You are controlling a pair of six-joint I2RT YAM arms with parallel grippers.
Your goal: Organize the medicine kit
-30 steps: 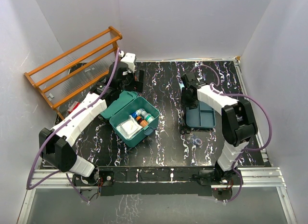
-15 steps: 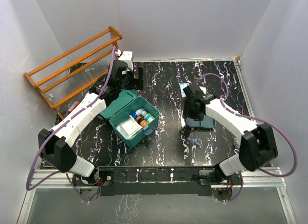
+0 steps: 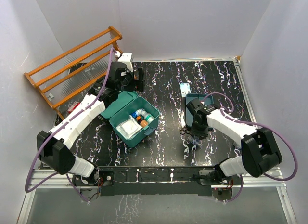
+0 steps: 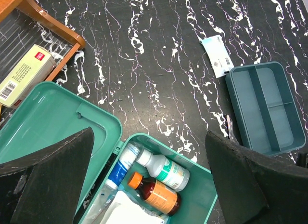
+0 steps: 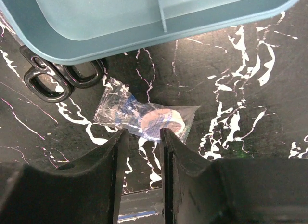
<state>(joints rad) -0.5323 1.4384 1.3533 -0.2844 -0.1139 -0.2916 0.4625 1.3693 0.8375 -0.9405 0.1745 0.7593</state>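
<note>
Medicine kit lies diagonal, latch facing near-right. Right gripper, jaws narrow, has moved from tray to bagged roll; left gripper gapes wide.

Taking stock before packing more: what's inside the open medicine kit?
In the medicine kit: a white bottle with a green label, an amber bottle with an orange cap, a blue-and-white bottle and a white packet. Anything beneath them is covered.
</note>
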